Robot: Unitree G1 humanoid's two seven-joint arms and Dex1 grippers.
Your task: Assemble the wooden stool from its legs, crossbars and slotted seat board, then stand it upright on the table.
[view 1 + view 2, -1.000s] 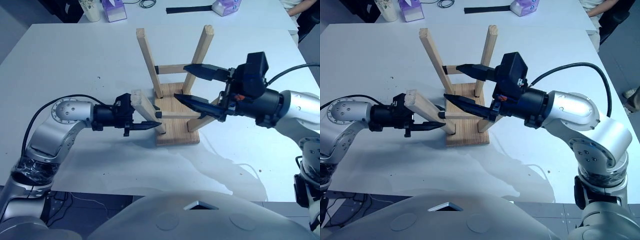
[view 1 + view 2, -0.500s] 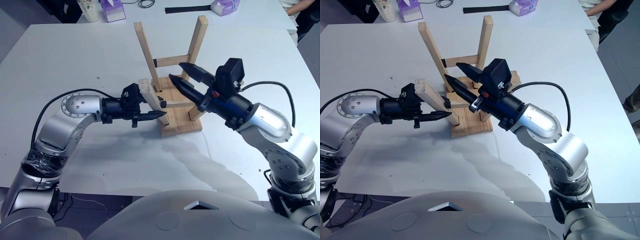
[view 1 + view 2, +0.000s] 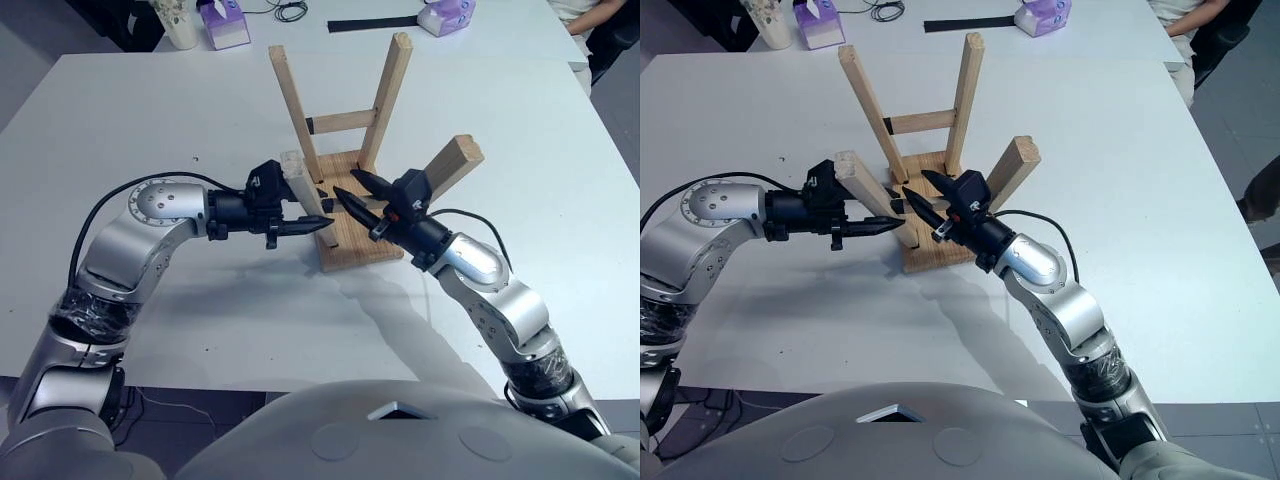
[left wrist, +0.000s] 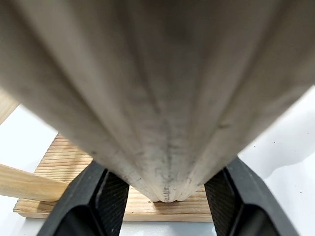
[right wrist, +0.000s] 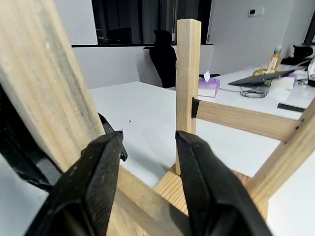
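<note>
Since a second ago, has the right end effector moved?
Yes. The right end effector slid toward the robot's left across the seat board, nearer the left-held leg.

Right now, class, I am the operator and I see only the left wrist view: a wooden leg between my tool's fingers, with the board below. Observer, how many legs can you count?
Observer: Four. The far left leg and far right leg stand upright, the near left leg is in your left tool, and the near right leg leans outward.
Operator: Where is the other tool?
Observer: The right tool is open and points in between the two near legs, over the seat board.
</note>
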